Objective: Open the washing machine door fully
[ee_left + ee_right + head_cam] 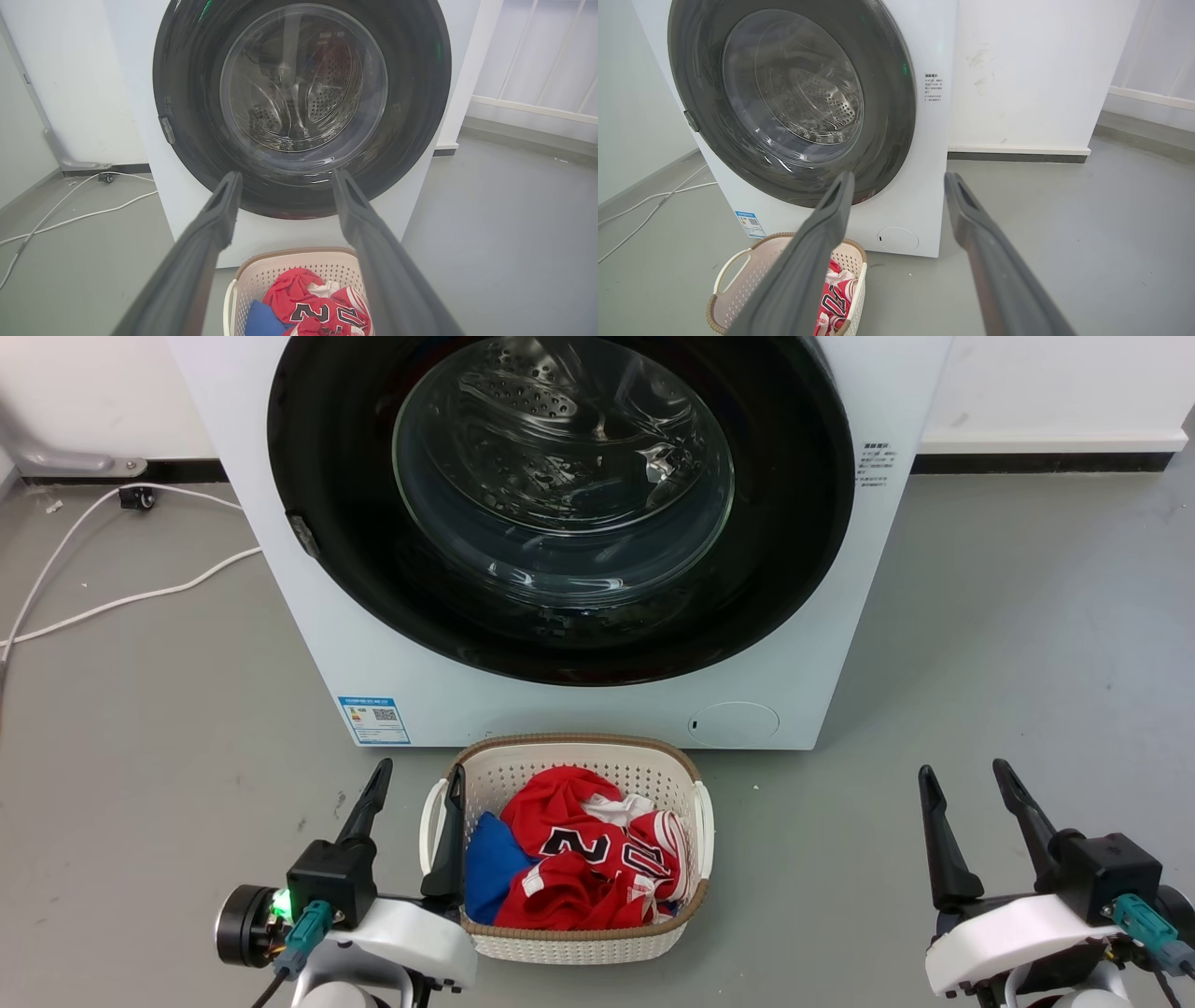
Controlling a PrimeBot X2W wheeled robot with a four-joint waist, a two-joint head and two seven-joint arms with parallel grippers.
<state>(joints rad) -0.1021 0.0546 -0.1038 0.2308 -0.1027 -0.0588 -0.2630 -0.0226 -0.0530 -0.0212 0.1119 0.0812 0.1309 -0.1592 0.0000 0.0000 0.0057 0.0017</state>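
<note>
**Door shut, both pincers spread and well short of it**

Head view. We see the washing machine door (560, 504) closed flush against the front of the washing machine (523, 709), with a small latch tab (303, 534) on its left rim. The left pincer (418, 773) and the right pincer (962, 770) are both spread, empty and well apart from the door. A laundry basket (579, 747) of red clothes (579, 859) stands just before the machine, close beside the left pincer. A white cable (140, 598) trails over the floor (1027, 616) at left, and we judge it could snag the wheels if the base rolls that way.

Left wrist view. The spread fingers frame the door's lower rim, and the tab lies up and to that view's left. The tab is small and the door glossy. A pincer closing off-centre would likely slip and leave the door latched.

Right wrist view. The spread fingers point past the door's rim toward the machine's lower corner. The basket sits below the door's lower arc. We cannot tell whether the swinging door would clear it, and a low reach could shove it.
</note>
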